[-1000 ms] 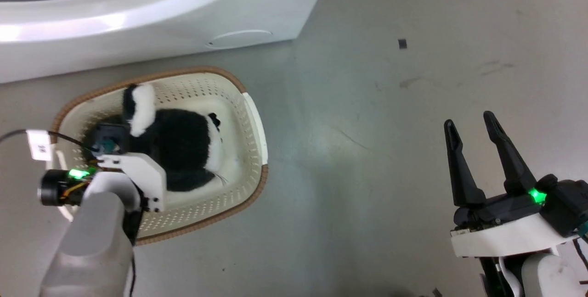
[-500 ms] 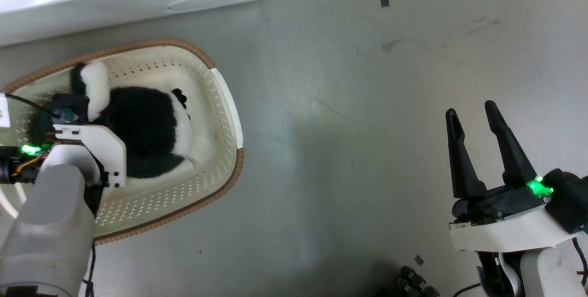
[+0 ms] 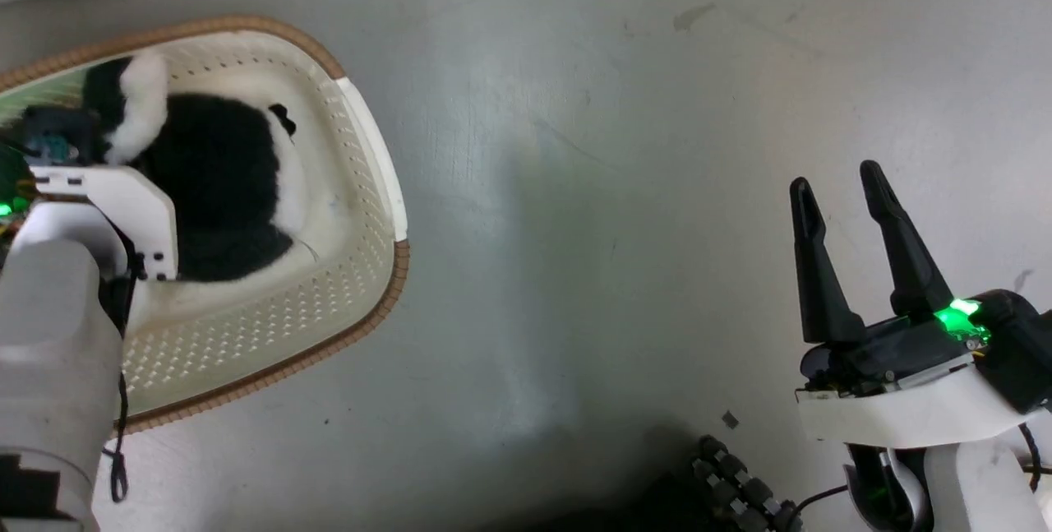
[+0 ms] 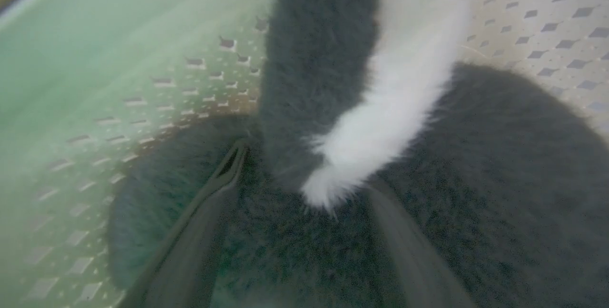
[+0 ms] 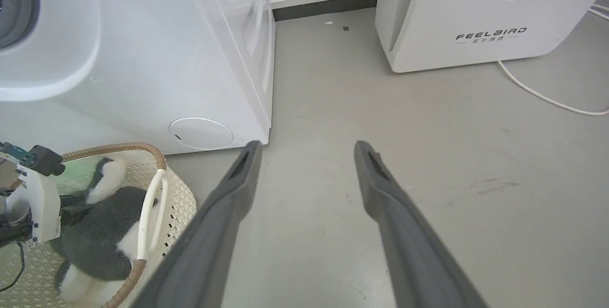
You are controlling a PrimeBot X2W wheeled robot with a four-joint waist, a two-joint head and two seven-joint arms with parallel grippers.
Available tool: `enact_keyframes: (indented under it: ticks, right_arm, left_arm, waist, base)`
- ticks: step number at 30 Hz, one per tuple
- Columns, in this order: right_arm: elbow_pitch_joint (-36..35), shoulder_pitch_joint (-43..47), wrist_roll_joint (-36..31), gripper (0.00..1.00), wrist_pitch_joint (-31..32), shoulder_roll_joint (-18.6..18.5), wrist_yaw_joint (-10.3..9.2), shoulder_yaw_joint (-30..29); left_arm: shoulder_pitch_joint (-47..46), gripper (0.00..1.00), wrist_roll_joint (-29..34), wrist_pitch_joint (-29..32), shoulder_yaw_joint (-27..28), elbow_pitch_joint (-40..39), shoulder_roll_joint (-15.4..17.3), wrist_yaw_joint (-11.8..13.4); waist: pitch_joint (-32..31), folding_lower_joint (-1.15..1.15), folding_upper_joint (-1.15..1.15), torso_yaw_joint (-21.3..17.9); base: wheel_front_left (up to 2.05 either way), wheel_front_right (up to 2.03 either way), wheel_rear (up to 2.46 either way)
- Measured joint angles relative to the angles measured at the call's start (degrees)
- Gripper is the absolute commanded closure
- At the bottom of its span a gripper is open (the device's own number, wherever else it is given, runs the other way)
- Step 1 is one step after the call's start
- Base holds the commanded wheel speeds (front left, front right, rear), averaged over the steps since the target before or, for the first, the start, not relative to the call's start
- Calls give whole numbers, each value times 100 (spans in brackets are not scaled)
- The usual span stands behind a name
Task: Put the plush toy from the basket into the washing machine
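The black and white plush toy (image 3: 214, 178) lies in the cream basket (image 3: 386, 285) at the head view's left. My left arm reaches down into the basket, and its white wrist mount (image 3: 123, 203) hides the fingers there. In the left wrist view my left gripper (image 4: 304, 179) is open, its fingers (image 4: 223, 179) sunk into the plush toy's (image 4: 499, 179) fur on either side of a white tuft. My right gripper (image 3: 837, 180) hangs open and empty over bare floor at the lower right. The washing machine (image 5: 142, 60) stands just behind the basket (image 5: 119, 146).
A white appliance marked FEELBIRD (image 5: 476, 13) stands to the right of the washing machine, with a white cable (image 5: 537, 96) on the floor beside it. A dark ribbed cable (image 3: 740, 483) lies near my base. Grey floor spreads between basket and right gripper.
The head camera has moved: the basket has slid left and up in the picture and the washer has slipped off the top. My left gripper has come down into the plush toy.
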Motion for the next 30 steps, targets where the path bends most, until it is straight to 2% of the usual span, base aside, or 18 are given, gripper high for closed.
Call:
enact_keyframes:
  ticks: [3,6,7,8,10,16,23,27,30]
  right_arm:
    - [-7,-47,8,0,-32,0,0,37]
    - [-26,-93,26,0,-46,0,0,43]
    - [-37,-105,27,0,-47,0,0,45]
    - [-43,-107,33,0,-47,0,0,47]
    - [-42,-107,35,0,-47,0,0,48]
    - [-7,-108,15,0,-47,0,0,43]
    - [52,-107,-110,0,-47,0,0,-57]
    - [129,-98,-222,0,-47,0,0,-133]
    - [159,-69,-324,0,-47,0,0,-176]
  left_arm:
    - [-176,0,-22,-47,-90,122,38,-198]
    - [-204,0,-35,-22,-186,146,29,-275]
    - [-207,67,-40,-1,-199,152,33,-319]
    - [-211,100,-40,15,-231,154,35,-369]
    - [-212,100,-42,22,-283,165,25,-453]
    - [-134,100,-123,-96,-321,231,-96,-500]
    - [240,100,-327,-465,-279,210,-422,-502]
    - [658,100,-549,-566,-119,-5,-644,-503]
    - [1139,100,-622,-580,3,-552,-691,-503]
  waist:
    - [121,0,0,-33]
    - [152,0,0,-38]
    - [160,0,0,-37]
    - [168,0,0,-38]
    - [167,0,0,-32]
    - [3,0,0,19]
    - [-469,0,0,137]
    - [-885,0,0,246]
    - [-1235,-1,0,347]
  base:
    - [0,0,0]
    - [0,0,0]
    - [0,0,0]
    - [0,0,0]
    - [0,0,0]
    - [0,0,0]
    - [0,0,0]
    - [0,0,0]
    - [0,0,0]
